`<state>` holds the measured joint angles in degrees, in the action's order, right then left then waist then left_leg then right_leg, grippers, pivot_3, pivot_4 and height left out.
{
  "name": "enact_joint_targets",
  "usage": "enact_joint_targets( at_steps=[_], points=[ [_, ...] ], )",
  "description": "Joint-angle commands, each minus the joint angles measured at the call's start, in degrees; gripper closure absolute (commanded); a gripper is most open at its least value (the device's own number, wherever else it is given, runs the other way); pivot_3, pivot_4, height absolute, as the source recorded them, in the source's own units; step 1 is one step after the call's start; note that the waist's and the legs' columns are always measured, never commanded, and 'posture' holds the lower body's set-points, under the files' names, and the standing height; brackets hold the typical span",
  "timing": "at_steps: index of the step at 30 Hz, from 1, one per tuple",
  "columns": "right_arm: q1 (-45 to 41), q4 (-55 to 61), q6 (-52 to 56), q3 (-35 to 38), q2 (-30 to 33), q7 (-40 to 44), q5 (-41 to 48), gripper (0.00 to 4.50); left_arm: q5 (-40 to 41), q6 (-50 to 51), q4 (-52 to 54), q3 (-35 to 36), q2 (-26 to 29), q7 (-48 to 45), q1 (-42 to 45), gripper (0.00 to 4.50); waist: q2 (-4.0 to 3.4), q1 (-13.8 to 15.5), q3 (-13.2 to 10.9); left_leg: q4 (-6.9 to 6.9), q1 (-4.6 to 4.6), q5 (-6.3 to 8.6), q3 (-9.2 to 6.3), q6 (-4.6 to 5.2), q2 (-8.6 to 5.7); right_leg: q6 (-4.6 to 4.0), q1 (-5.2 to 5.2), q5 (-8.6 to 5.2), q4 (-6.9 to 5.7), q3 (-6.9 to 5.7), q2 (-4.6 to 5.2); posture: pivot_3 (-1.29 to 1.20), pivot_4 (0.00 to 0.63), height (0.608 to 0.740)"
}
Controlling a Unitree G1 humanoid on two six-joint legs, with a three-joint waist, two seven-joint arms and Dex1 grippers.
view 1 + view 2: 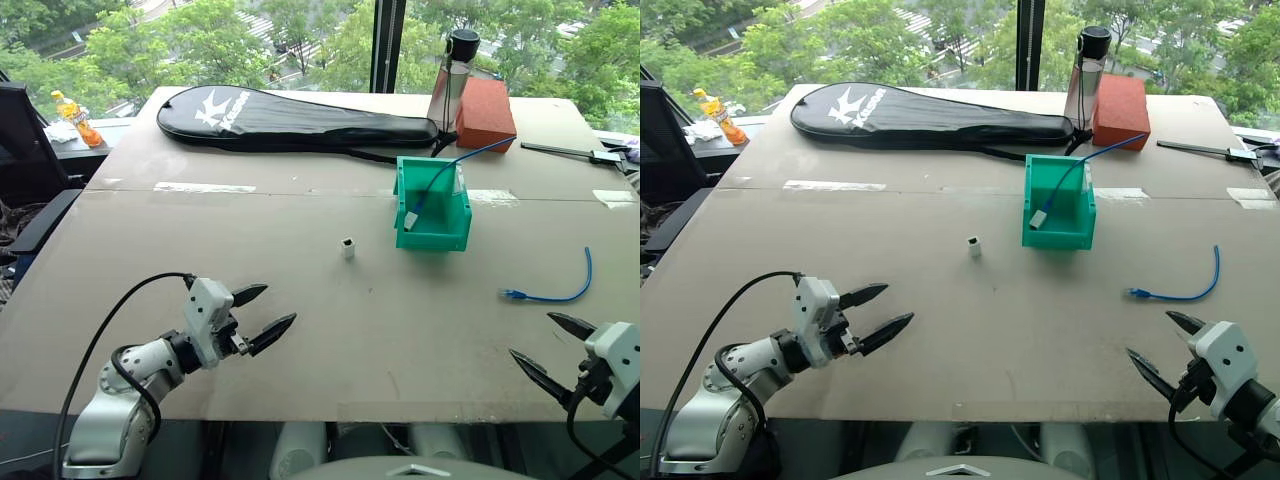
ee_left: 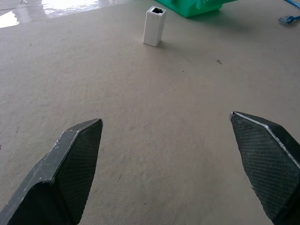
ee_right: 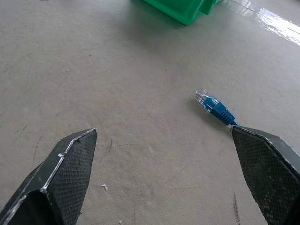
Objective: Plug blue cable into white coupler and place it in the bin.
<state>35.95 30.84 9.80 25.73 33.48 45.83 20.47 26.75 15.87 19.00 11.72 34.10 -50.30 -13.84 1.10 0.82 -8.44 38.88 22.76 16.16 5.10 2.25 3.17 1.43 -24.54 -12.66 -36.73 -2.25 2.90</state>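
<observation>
The short blue cable lies curved on the table at the right, its clear plug end toward the middle. The white coupler stands upright near the table's centre, socket up, also seen as a white coupler ahead of the left fingers. The teal bin sits behind it to the right, with a longer blue cord with a white end draped into it. My left gripper hovers open at the near left, well short of the coupler. My right gripper is open at the near right, just short of the cable's plug.
A black racket case lies across the far side. A dark-capped bottle and a reddish-brown block stand behind the bin. A tool lies at the far right. An orange bottle sits on a side surface at far left.
</observation>
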Motion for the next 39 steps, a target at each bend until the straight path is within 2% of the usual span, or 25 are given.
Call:
enact_joint_targets(
  at_steps=[1,7,11,13,17,18,20,22,30,38,39],
  points=[
    [-1.9,0.2,0.3,1.1,1.1,-0.5,0.4,0.0,1.4,-0.7,2.0,0.0,0.4,-1.0,1.1,0.04,0.0,0.0,0.0,0.0,0.0,0.0,0.0,0.0,0.0,0.0,0.0,0.0,0.0,0.0,0.0,0.0,0.15,0.74],
    [-9.5,1.2,8.3,0.6,6.6,-1.7,1.2,0.0,5.2,-0.8,6.2,-2.0,-1.2,-2.2,4.9,0.04,0.0,0.0,0.0,0.07,-0.02,-0.01,0.03,0.01,-0.02,-0.02,0.04,0.03,-0.03,0.03,-0.02,0.0,0.15,0.74],
    [-15.2,-0.6,16.1,-1.8,14.8,-0.3,-0.2,0.0,4.8,-4.3,7.9,-5.7,1.8,-10.7,5.5,0.04,-0.01,-0.1,0.0,0.05,0.03,0.01,0.07,0.04,-0.06,-0.24,0.02,0.15,0.0,0.08,-0.09,0.0,0.15,0.74],
    [-18.4,-2.6,24.8,-3.4,19.9,1.4,2.1,0.0,6.9,-3.5,8.0,-6.5,3.1,-13.9,5.9,0.04,-0.01,-0.1,0.0,0.05,0.02,0.02,0.09,0.04,-0.08,-0.24,0.0,0.15,0.0,0.12,-0.13,0.0,0.15,0.74],
    [-26.2,-9.1,27.5,-8.8,27.0,5.3,0.6,0.0,6.1,-4.8,6.8,-7.9,4.2,-16.5,7.1,0.04,-0.01,0.0,-0.1,0.06,-0.01,0.01,0.08,0.05,-0.08,-0.24,0.02,0.15,0.0,0.12,-0.14,0.0,0.15,0.74],
    [-28.3,-10.6,27.3,-10.3,28.0,6.5,0.4,0.24,6.4,-4.8,6.6,-7.9,4.2,-16.9,7.2,0.01,-0.03,0.0,-0.1,0.08,-0.01,0.01,0.07,0.05,-0.09,-0.24,0.03,0.15,0.0,0.11,-0.15,0.0,0.15,0.74],
    [-31.7,-13.1,26.7,-12.8,29.0,7.9,-0.2,0.8,6.7,-4.9,6.4,-8.0,4.2,-17.6,7.2,0.0,-0.02,0.0,-0.1,0.08,0.0,0.01,0.07,0.05,-0.09,-0.22,0.01,0.14,-0.01,0.12,-0.15,0.0,0.15,0.74],
    [-34.9,-15.3,25.7,-16.1,30.3,10.2,-1.3,1.6,6.4,-5.3,6.4,-8.2,4.4,-18.4,7.0,0.0,-0.02,0.0,-0.1,0.08,0.01,0.01,0.05,0.05,-0.09,-0.22,0.02,0.14,0.0,0.11,-0.19,0.0,0.15,0.74],
    [-47.8,-23.3,23.2,-28.1,30.8,15.8,-6.9,1.6,7.3,-5.4,7.6,-7.9,4.9,-19.5,6.6,0.0,-0.02,0.0,-0.1,0.08,0.02,0.01,0.1,0.05,-0.07,-0.22,-0.01,0.14,0.0,0.15,-0.18,0.0,0.15,0.74],
    [-51.9,-27.8,22.1,-31.1,31.1,20.4,-8.9,1.6,8.0,-5.4,8.6,-7.6,5.2,-19.5,6.5,0.0,-0.03,0.0,-0.1,0.08,0.04,0.01,0.11,0.05,-0.06,-0.23,-0.01,0.15,0.0,0.14,-0.17,0.0,0.15,0.74],
    [-52.2,-28.4,21.9,-31.4,30.9,20.7,-9.3,1.88,8.0,-5.4,8.7,-7.7,5.1,-19.3,6.6,0.0,-0.03,-0.1,-0.1,0.08,0.03,0.01,0.12,0.05,-0.07,-0.22,-0.01,0.16,0.0,0.15,-0.17,0.0,0.15,0.74]
  ],
)
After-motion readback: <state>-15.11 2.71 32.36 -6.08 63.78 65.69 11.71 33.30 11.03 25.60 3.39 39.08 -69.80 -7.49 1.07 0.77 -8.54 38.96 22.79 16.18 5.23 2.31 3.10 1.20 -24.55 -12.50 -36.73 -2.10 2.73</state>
